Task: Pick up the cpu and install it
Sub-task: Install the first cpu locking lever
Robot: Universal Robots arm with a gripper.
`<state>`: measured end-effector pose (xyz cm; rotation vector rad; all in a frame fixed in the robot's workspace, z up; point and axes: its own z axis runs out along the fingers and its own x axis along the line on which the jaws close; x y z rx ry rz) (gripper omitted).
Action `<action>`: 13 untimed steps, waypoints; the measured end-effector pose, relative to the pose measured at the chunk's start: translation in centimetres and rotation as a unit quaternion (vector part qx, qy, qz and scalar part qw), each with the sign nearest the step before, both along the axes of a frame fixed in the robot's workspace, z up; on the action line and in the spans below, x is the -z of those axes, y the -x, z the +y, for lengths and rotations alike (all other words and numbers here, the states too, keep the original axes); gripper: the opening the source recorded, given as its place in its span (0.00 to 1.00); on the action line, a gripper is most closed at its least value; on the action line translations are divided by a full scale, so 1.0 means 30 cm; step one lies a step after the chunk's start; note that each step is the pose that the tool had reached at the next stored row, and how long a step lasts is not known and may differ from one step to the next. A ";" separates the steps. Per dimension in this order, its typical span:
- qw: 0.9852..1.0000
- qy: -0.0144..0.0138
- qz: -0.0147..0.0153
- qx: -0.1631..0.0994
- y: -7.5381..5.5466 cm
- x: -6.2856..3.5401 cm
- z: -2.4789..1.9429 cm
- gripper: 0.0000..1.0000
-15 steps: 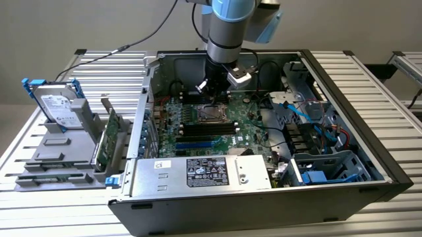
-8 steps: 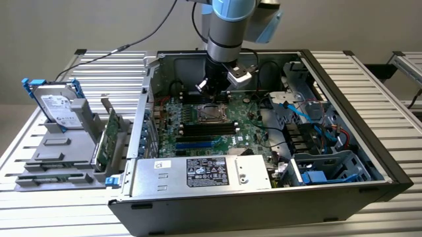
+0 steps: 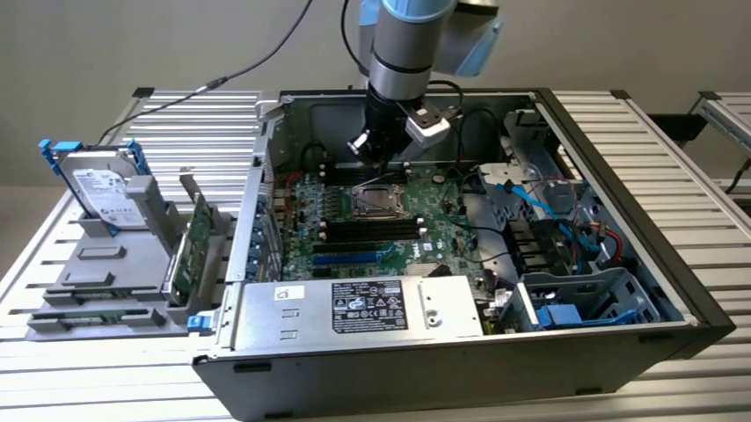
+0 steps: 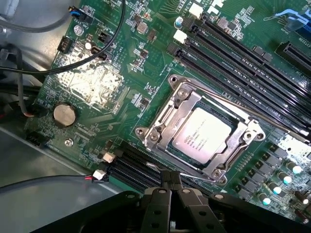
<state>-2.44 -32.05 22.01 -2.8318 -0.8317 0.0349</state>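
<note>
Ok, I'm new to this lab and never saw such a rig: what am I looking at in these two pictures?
A robot arm hangs over an open computer case lying on a slatted table. One picture is from a camera off the arm, the other from a camera on its wrist, looking down at the green motherboard. The gripper is shut and holds a thin metal lever of the cpu socket. The cpu lies in its metal socket frame. Beside the case a hard drive stands in a grey holder.

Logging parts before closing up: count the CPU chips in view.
1. The cpu lies in the metal socket frame on the motherboard, near the shut gripper. Others could be hidden under the arm.
</note>
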 end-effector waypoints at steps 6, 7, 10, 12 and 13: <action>1.000 -0.001 0.005 0.000 0.009 -0.031 0.000 0.11; 1.000 -0.001 0.005 0.000 0.018 -0.034 0.000 0.11; 1.000 -0.002 0.005 0.000 0.053 -0.042 0.000 0.11; 1.000 -0.003 0.005 0.000 0.076 -0.053 0.000 0.11; 1.000 -0.004 0.005 0.000 0.088 -0.059 0.000 0.11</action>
